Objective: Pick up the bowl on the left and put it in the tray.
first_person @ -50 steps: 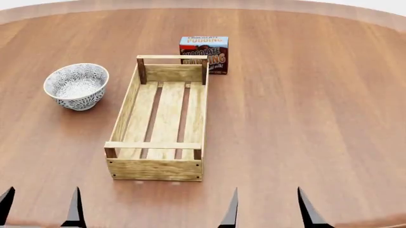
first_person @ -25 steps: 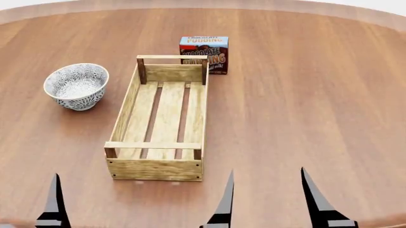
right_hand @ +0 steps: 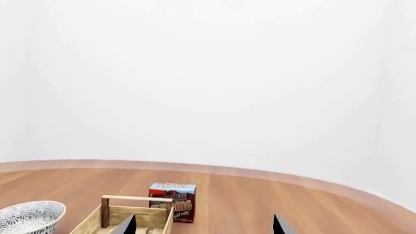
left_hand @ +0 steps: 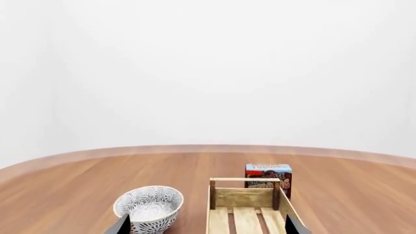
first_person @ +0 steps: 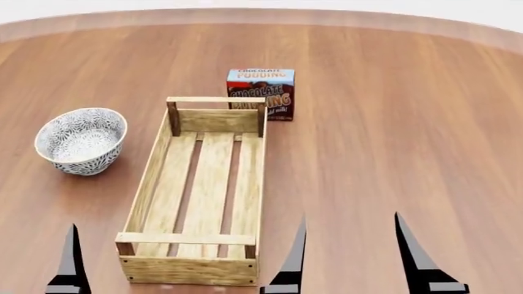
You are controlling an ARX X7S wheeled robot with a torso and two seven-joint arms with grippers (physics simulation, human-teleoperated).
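left gripper: jaws wide apart, empty; head view cuts off one finger
right gripper: spread open, empty
bowl: ahead-left of left gripper, on table
tray: between grippers, beside bowl
box: behind tray, lower half partly hidden in wrist views

Bowl left of tray; pudding box behind tray.

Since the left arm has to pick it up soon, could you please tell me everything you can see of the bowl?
The bowl is round and deep, white with a dense grey-black floral pattern inside and out and a pale rim; it looks ceramic. It stands upright and empty on the wooden table, left of the tray and apart from it. Nothing else touches it; no fingers are near it.
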